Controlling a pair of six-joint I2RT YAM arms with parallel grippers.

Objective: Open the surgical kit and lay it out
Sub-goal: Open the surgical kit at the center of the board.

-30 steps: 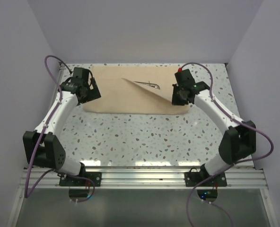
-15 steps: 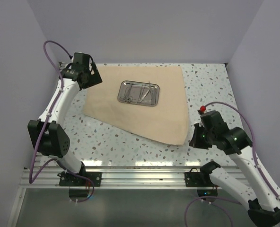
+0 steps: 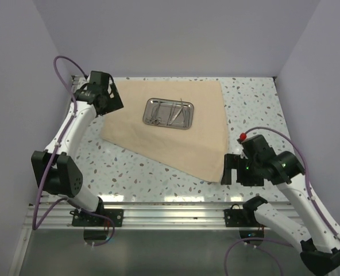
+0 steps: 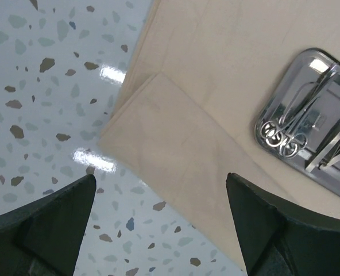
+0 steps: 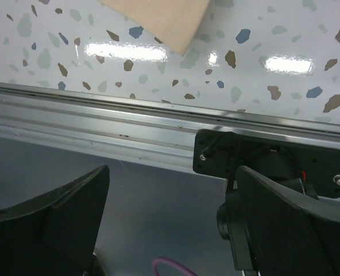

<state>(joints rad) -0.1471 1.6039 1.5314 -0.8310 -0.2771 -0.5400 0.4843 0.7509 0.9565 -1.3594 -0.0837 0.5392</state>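
Surgical kit [image 3: 207,106] sits far-centre on the table [image 3: 141,169]. Its cloth wrap [image 3: 176,146] is spread out w/ one corner running down twd the right gripper [image 3: 230,169]. The tray [image 3: 190,126] rests on the cloth, instruments [image 3: 158,114] inside.

Both grippers are wide apart, nothing held. The left gripper [image 4: 160,184] hangs over the wrap's left corner. The right one looks down past the cloth tip at the front rail [image 5: 101,123].

Risks as I see them:
- Left corner is doubled over, per the left wrist view. Pinching that flap and pulling hard could drag the whole cloth and shift the tray, or tip it, since nothing pins the cloth.
- Finger rings of the scissor-type tools overlap in the tray. Lifting one prob. hooks a neighbour, which then drops or scatters.
- Tools are thin and flat on shiny steel, so a slightly off grasp may skate off or shove the tray.
- Right gripper is just beside the cloth, so a careless swing back could snag the cloth tip.
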